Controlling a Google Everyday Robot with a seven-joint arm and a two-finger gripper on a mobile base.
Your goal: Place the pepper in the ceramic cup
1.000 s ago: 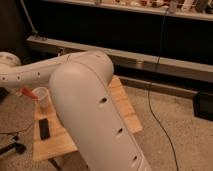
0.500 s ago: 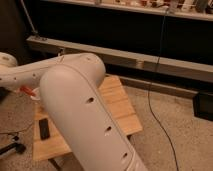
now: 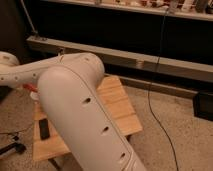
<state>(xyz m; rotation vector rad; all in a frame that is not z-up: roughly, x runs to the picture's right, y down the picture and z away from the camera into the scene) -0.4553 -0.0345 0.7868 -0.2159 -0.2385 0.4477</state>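
My large white arm [image 3: 75,105] fills the left and middle of the camera view and reaches over the wooden table [image 3: 117,107]. A small red-orange sliver, seemingly the pepper [image 3: 30,88], peeks out just under the forearm near the table's back left corner. The gripper is hidden behind the arm in that same area and is shut; whether it holds the pepper cannot be seen. The ceramic cup is hidden behind the arm.
A black rectangular device [image 3: 44,129] lies on the table's left front part. A black cable [image 3: 152,100] hangs down to the floor right of the table. A long metal rail [image 3: 150,62] and dark shelving run behind it. A dark box [image 3: 204,106] sits far right.
The arm has swung further left and toward the camera, now covering the cup that showed at the table's left a second ago.
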